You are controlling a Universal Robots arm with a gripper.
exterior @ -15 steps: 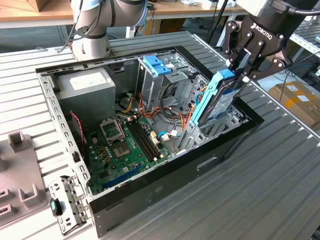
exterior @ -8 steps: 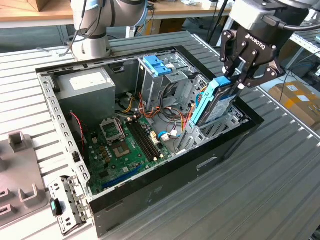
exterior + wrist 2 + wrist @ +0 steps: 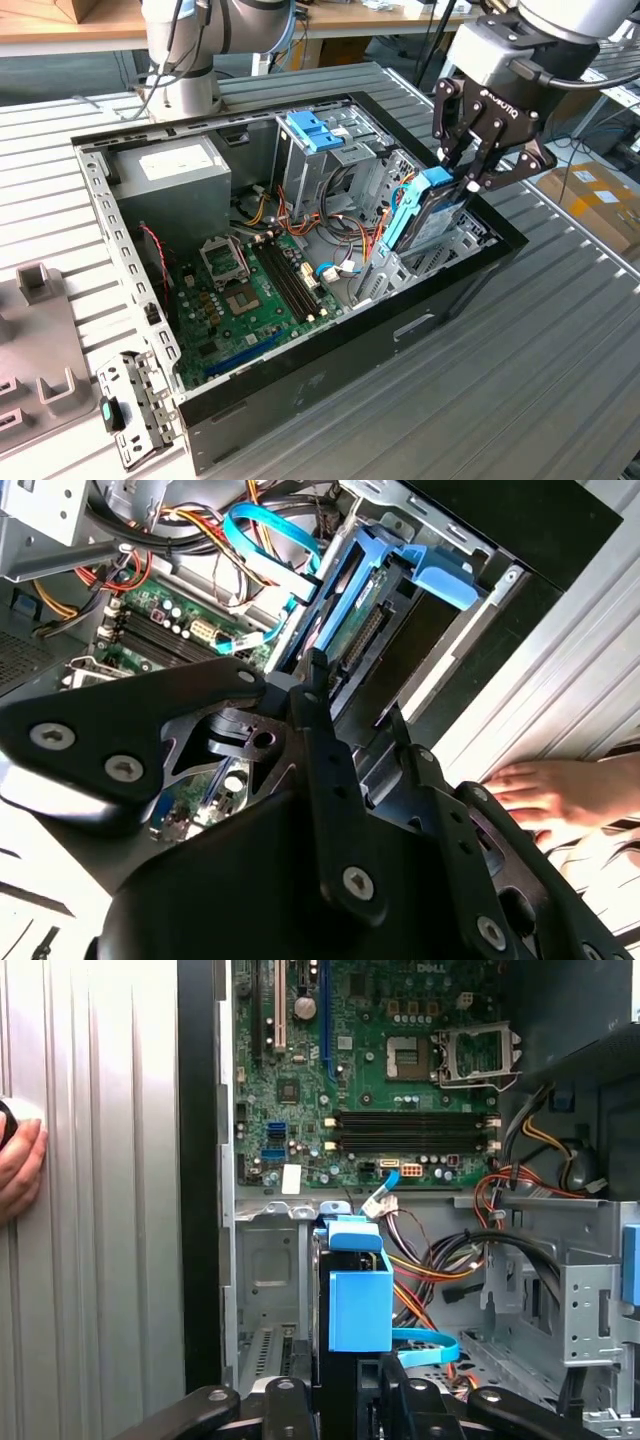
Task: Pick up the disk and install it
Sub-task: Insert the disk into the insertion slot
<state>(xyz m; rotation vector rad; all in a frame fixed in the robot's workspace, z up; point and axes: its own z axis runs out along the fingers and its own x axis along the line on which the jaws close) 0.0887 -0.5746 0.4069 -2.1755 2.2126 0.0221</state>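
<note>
The disk (image 3: 425, 210), a grey drive in a light-blue carrier, stands tilted on edge over the metal drive bay (image 3: 455, 245) at the exterior view's right end of the open computer case (image 3: 300, 400). Its lower end sits down between the bay's walls. My black gripper (image 3: 465, 178) is shut on the disk's upper end from above. In both wrist views the blue carrier (image 3: 360, 590) (image 3: 360, 1300) sticks out beyond the gripper (image 3: 355, 695) (image 3: 345, 1392), pointing into the bay.
Inside the case lie a green motherboard (image 3: 250, 290), a grey power supply (image 3: 170, 175), a drive cage with a blue latch (image 3: 315, 130) and loose cables (image 3: 450, 1260). A person's hand (image 3: 540, 790) (image 3: 20, 1165) rests on the ribbed table beside the case. A metal bracket (image 3: 135, 405) lies near the case's corner.
</note>
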